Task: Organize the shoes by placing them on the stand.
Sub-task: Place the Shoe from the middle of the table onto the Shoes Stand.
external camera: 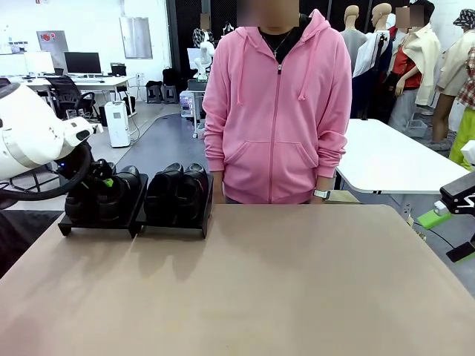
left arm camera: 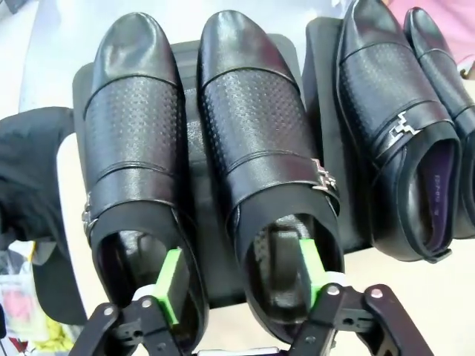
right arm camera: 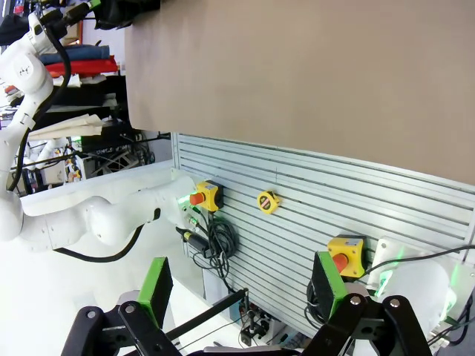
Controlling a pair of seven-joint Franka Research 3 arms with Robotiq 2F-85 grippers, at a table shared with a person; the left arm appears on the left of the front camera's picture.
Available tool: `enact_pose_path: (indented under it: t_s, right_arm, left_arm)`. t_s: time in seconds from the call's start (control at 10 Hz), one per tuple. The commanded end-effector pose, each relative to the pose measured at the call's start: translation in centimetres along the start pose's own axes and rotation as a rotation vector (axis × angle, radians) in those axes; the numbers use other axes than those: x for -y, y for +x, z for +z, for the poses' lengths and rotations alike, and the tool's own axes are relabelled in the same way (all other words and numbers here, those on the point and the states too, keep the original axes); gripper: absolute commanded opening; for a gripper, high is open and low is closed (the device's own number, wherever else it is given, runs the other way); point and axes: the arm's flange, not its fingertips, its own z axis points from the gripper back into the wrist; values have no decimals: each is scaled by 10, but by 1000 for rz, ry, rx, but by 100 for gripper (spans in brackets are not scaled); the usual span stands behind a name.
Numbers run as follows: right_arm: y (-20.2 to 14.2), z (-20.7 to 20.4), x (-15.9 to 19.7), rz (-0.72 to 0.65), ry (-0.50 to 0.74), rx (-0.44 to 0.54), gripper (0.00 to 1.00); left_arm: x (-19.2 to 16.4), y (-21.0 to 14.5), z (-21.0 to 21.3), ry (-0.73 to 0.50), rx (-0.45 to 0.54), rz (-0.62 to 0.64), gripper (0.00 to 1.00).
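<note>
Nearest the lens in our left wrist view: our left gripper (left arm camera: 239,285), green pads spread apart, one finger (left arm camera: 173,285) just inside the opening of the outer shoe (left arm camera: 133,156), the other finger (left arm camera: 310,268) inside the opening of its neighbour (left arm camera: 261,148). We cannot tell whether either pad presses the leather; nothing is clamped between them.

Item, the shoes: four black slip-ons, glossy at the rounded toes, with a perforated panel across the vamp and a small metal buckle at the strap. This texture and the buckles are legible from our left wrist; from the front they read as plain dark shapes. The second pair (left arm camera: 401,126) shows a purplish lining.

Location: all four sit on the stand (external camera: 133,221), a low matte black platform in two adjoining sections, at the far left of the tan table (external camera: 245,289), two shoes to each section, toes pointing the same way.

Front view adds: our left arm (external camera: 30,137) reaching over the left section, and a person in a pink hoodie (external camera: 278,111) standing at the far edge.

Our right gripper (right arm camera: 241,289), seen from its own wrist, has its fingers wide apart and empty, off the table's side, facing a slatted metal panel (right arm camera: 312,215) with yellow stop buttons.
</note>
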Motion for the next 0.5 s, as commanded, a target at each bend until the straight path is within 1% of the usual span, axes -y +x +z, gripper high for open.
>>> enact_pose_path:
  t_s: [0.0,0.1,0.2,0.3,0.4]
  right_arm:
    - [1,2,-2,25,29,2,100]
    - [1,2,-2,25,29,2,100]
    - [1,2,-2,25,29,2,100]
    - [1,2,-2,25,29,2,100]
    - [1,2,-2,25,29,2,100]
  left_arm:
    - [0,-4,14,-58,6,-8,100]
    - [7,-10,36,-78,3,-8,100]
    - [14,-16,56,-100,-24,2,100]
    - [25,-31,95,-138,-82,50,100]
    - [33,-51,130,-198,-156,67,100]
